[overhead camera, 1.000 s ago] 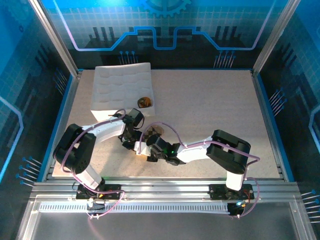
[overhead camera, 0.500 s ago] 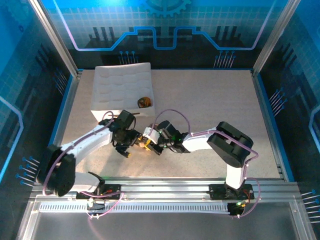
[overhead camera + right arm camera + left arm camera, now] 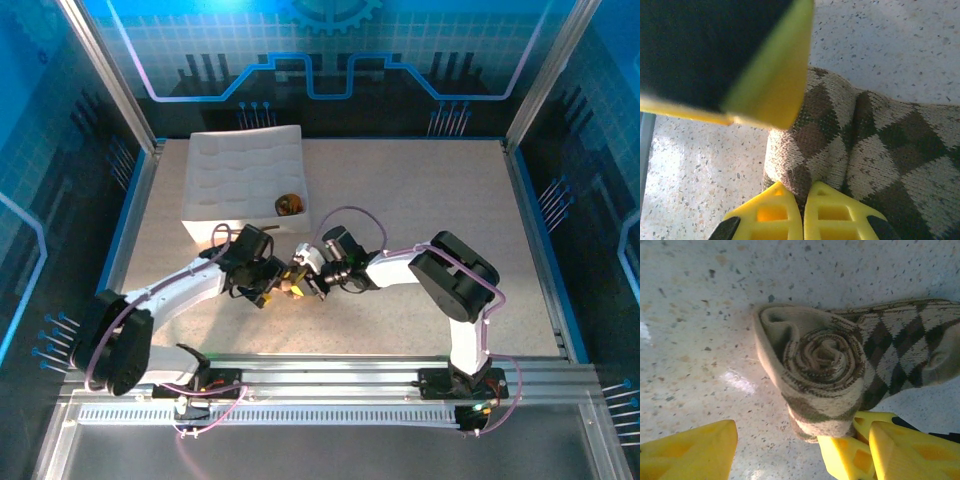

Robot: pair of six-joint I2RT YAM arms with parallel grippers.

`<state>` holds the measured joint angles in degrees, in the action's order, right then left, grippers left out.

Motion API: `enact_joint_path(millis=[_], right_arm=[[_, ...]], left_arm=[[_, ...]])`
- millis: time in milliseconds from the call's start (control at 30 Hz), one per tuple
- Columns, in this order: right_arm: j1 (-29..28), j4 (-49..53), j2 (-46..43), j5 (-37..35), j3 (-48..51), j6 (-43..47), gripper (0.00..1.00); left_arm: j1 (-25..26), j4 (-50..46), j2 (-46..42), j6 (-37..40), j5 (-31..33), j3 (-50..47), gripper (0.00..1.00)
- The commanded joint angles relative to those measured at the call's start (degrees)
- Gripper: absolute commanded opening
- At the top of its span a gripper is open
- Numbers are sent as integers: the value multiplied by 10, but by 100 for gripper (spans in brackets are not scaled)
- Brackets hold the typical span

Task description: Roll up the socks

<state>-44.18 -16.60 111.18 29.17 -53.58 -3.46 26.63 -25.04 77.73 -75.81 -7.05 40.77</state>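
Observation:
The brown-beige argyle sock [image 3: 820, 367] lies on the speckled table, wound into a tight spiral with its free end trailing off to the right [image 3: 890, 150]. My right gripper [image 3: 803, 192] is shut on the edge of the roll, with knit pinched between its yellow tips. My left gripper [image 3: 802, 455] stands open just short of the roll, one finger [image 3: 687, 452] well off to the side. From above, the left gripper [image 3: 268, 288] and right gripper [image 3: 305, 281] meet at the sock [image 3: 290, 286]. A small brown-orange rolled bundle [image 3: 289, 204] sits in the tray's near right corner.
The white quilted tray [image 3: 240, 175] stands at the back left, close behind both grippers. Open tabletop stretches to the right and toward the back. Metal rails run along the near edge, and blue walls close in the sides.
My left gripper has opened and let go of the roll. Both grippers shifted a little away from the near edge, the right one staying shut on the argyle sock.

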Motion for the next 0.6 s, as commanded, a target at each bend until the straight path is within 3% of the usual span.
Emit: enact_joint_path(millis=[0,133,233,300,400,567], right_arm=[[3,138,50,-25,3,-1,0],[4,148,59,-24,-6,4,0],[2,150,56,-26,-11,20,0],[-3,135,41,-28,-4,34,0],[-18,92,-8,-47,22,75,16],[-69,-54,-130,-183,132,180,47]], left_arm=[[11,30,32,18,13,20,69],[19,17,78,7,24,23,59],[21,-34,110,-14,44,29,36],[21,-67,139,-24,42,34,28],[26,-129,171,-35,38,39,16],[25,-153,134,-79,26,-13,5]])
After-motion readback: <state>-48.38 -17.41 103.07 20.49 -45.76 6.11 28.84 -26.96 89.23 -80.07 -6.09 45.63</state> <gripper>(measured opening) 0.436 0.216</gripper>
